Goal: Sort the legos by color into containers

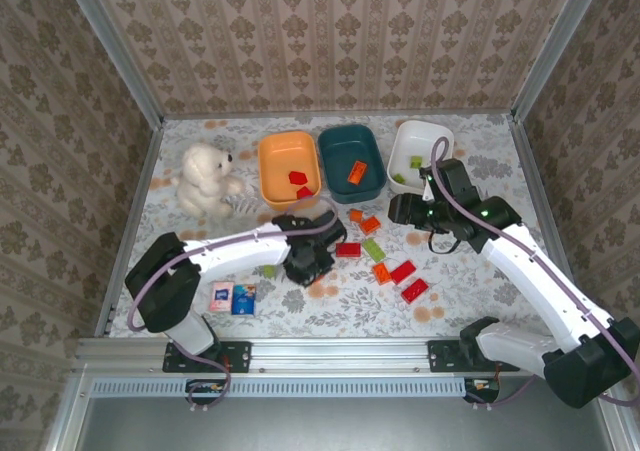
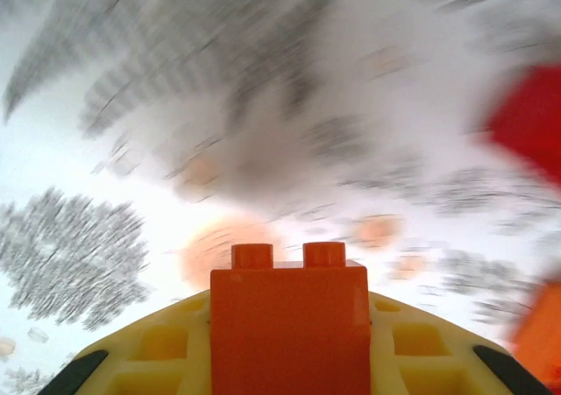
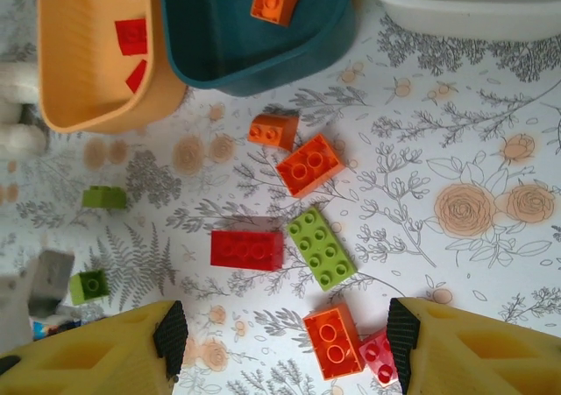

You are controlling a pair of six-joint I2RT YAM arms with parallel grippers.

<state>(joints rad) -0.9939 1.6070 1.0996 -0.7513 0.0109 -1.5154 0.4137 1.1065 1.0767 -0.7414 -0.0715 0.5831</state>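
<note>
**Item:** orange brick [image 2: 289,320], two studs showing, glossy and square-edged.

**Location:** clamped between the jaws of the left gripper [image 1: 308,259], low over the middle of the table [image 1: 480,151].

**Handling:** you lift straight up before travelling and clear the loose bricks [image 3: 322,247] beside it. You then release over the teal bowl [image 1: 338,156] at the far edge, where another orange piece [image 1: 357,172] lies.

**Right gripper** [image 3: 287,335]: jaws apart and empty, above the loose bricks.

An orange bowl [image 1: 280,157], a dark teal bowl [image 1: 340,151] and a white bowl [image 1: 426,136] are seen upper centre; red, orange and green legos [image 1: 348,250] are scattered on a floral grey-and-peach cloth [image 1: 480,141].
</note>
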